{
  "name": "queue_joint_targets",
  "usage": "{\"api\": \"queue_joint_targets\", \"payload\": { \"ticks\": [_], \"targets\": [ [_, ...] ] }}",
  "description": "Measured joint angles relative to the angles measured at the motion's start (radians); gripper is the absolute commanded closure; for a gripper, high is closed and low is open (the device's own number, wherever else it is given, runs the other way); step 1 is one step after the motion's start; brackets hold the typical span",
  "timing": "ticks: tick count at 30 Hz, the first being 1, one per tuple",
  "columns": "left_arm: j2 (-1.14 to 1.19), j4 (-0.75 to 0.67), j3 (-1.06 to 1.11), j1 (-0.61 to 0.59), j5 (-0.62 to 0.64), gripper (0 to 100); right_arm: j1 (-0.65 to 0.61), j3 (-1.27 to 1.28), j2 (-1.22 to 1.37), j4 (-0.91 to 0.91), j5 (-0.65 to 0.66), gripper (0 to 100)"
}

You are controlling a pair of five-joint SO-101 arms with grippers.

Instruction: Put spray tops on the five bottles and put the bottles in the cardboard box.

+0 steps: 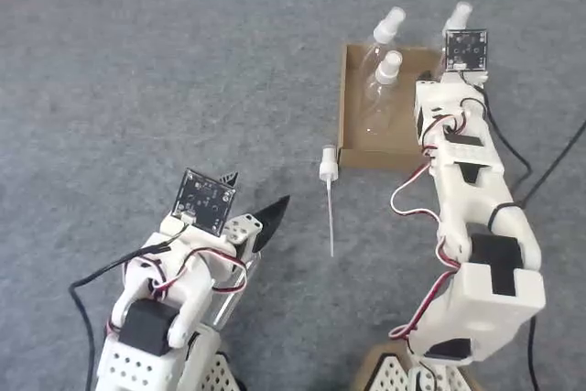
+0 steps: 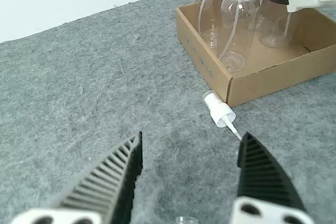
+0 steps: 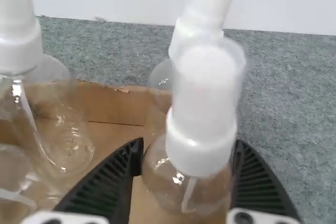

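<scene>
- The worktop [image 1: 137, 89] is covered in grey felt. A plain brown cardboard box [image 1: 346, 107] sits toward its far edge, right of the middle.
- The far bottle [image 1: 377, 43] stands at the box's far left corner, and the near bottle [image 1: 375, 103] stands just in front of it. Both are clear plastic with white spray tops on, and the tubes show through the walls.
- A third bottle [image 3: 176, 182], also capped in white, is at the box's far right side, and the right gripper [image 3: 187, 145] straddles it. I cannot tell whether the gripper is clamped on the bottle or only around it.
- A loose spray top [image 1: 328, 164] lies on the felt just off the box's near left corner. Its dip tube [image 1: 330, 222] points toward the worktop's near edge.
- The left gripper [image 2: 192, 139] hangs over the near left part of the worktop with its jaws spread wide and nothing between them. It faces the loose spray top but is well apart from it.
- Each wrist carries a small camera board [image 1: 206, 199]. Any markings on them are too small to read.
</scene>
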Motion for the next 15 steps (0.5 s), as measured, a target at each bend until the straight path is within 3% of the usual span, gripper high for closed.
{"api": "queue_joint_targets", "payload": {
  "ticks": [8, 15],
  "targets": [
    [0.000, 0.000, 0.000, 0.000, 0.000, 73, 0.000, 0.000, 0.000, 0.000, 0.000, 67.6],
    [0.000, 0.000, 0.000, 0.000, 0.000, 73, -0.002, -0.003, 0.000, 0.028, 0.000, 67.3]
  ]
}}
